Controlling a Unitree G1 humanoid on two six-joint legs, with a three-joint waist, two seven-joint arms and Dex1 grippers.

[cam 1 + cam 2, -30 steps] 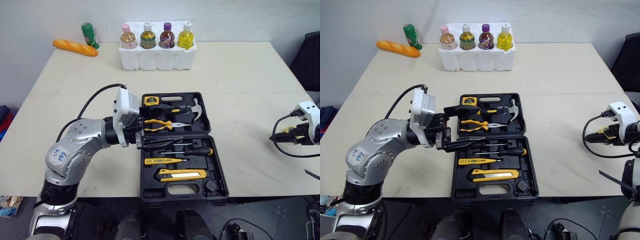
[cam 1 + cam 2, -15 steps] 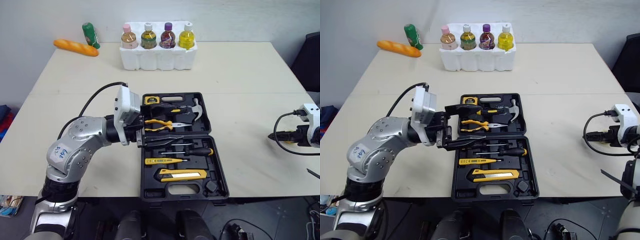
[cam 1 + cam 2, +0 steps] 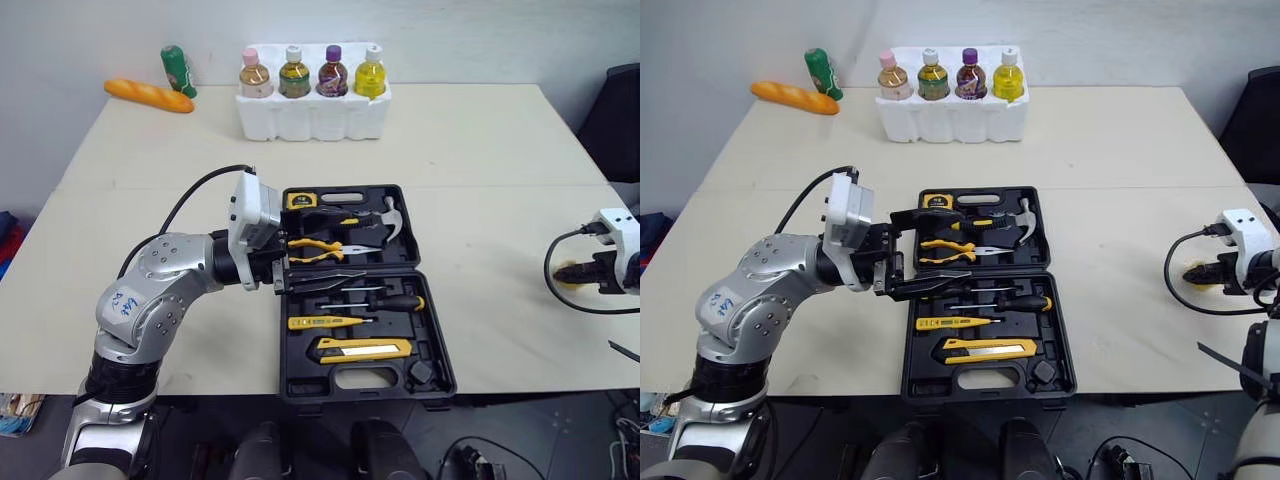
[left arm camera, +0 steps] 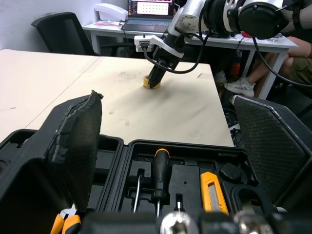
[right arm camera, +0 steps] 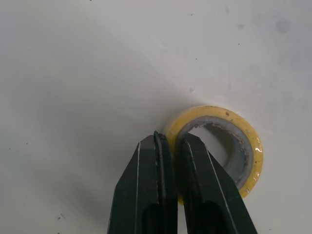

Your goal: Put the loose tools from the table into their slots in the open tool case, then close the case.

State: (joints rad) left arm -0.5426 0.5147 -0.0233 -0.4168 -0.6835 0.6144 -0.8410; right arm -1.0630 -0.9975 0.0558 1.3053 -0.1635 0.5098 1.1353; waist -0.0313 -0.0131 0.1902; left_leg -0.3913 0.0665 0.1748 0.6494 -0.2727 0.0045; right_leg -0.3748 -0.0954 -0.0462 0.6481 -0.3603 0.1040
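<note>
Nearest, the open case [image 3: 296,385] lay at 6 o'clock on the table [image 3: 480,150], with the knife [image 3: 363,348] and screwdriver [image 3: 395,302] in its near half and the pliers [image 3: 318,248] and hammer [image 3: 385,222] in the far half. The left gripper [image 3: 946,247] hung at the case's 9 o'clock edge, fingers spread wide. At the case's 3 o'clock, well apart, the tape roll [image 5: 248,151] lay flat on the table. The right gripper [image 5: 168,139] had its fingers closing on the roll's rim, one inside the hole and one outside. Bottles [image 3: 310,72] stood at 12 o'clock, bread [image 3: 148,95] at 11.
</note>
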